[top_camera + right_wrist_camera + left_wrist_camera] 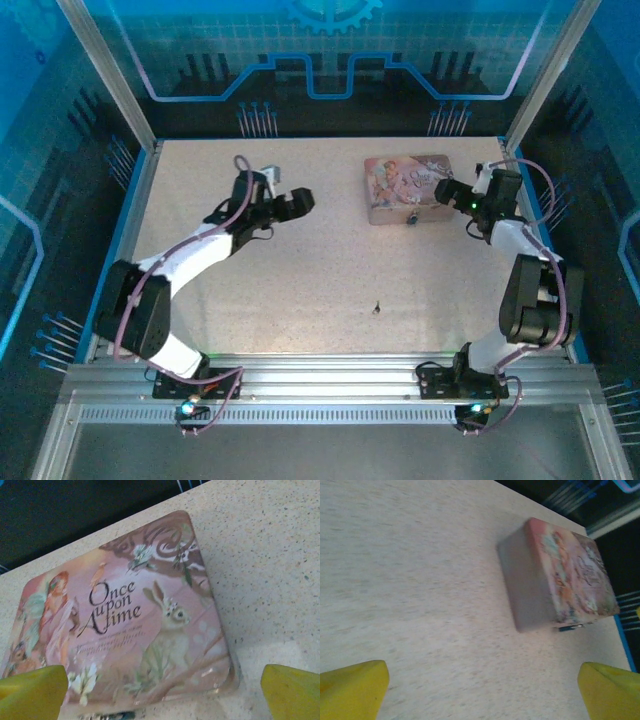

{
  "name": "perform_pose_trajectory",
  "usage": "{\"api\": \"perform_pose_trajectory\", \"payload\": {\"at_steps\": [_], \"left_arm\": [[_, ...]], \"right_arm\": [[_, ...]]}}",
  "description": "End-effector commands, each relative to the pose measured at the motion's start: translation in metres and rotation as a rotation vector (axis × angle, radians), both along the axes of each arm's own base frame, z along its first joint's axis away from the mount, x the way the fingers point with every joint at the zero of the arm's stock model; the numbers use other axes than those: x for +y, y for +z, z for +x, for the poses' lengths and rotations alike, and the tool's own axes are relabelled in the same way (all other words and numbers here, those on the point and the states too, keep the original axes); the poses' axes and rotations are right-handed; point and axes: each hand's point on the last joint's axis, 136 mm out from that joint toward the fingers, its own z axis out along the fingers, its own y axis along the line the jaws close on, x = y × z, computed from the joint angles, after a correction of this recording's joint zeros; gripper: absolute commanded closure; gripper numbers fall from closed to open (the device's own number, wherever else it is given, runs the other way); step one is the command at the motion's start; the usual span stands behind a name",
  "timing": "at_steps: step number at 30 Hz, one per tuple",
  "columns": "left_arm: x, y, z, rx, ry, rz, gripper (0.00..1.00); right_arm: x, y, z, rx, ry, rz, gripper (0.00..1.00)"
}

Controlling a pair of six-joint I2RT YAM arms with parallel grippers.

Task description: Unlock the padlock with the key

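The padlock (pixel 411 218) is a tiny dark speck hanging at the front wall of the pink picture tin (pixel 408 186). In the left wrist view it pokes out under the tin's (pixel 555 577) corner as a small dark piece (pixel 570 627). The key (pixel 376 308) lies alone on the table, well in front of the tin. My left gripper (pixel 290 197) hovers open to the left of the tin, its yellow fingertips (pixel 351 690) wide apart over bare table. My right gripper (pixel 447 192) is open just right of the tin, looking down on its lid (pixel 125 625).
The speckled beige table (pixel 300 280) is bounded by a blue rim and dark enclosure walls. The tin stands at the back right. A wide stretch of bare surface lies between the arms around the key.
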Motion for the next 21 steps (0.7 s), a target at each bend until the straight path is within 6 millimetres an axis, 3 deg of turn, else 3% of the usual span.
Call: {"api": "perform_pose_trajectory", "payload": {"at_steps": [1,7,10,21], "left_arm": [[-0.041,0.005,0.011,0.011,-0.079,-0.061,0.04],[-0.096,-0.01,0.03,0.043,-0.171,-0.096,0.1],[-0.12,-0.019,0.039,0.066,-0.212,-0.132,0.12],[-0.177,-0.047,0.058,0.118,-0.297,-0.165,0.16]], "right_arm": [[-0.011,-0.002,0.019,0.014,-0.02,0.043,0.0],[-0.003,-0.023,0.044,0.076,0.057,0.106,0.0],[0.006,-0.032,0.05,0.1,0.112,0.148,0.07],[0.031,-0.054,0.055,0.139,0.246,0.226,0.17]]}}
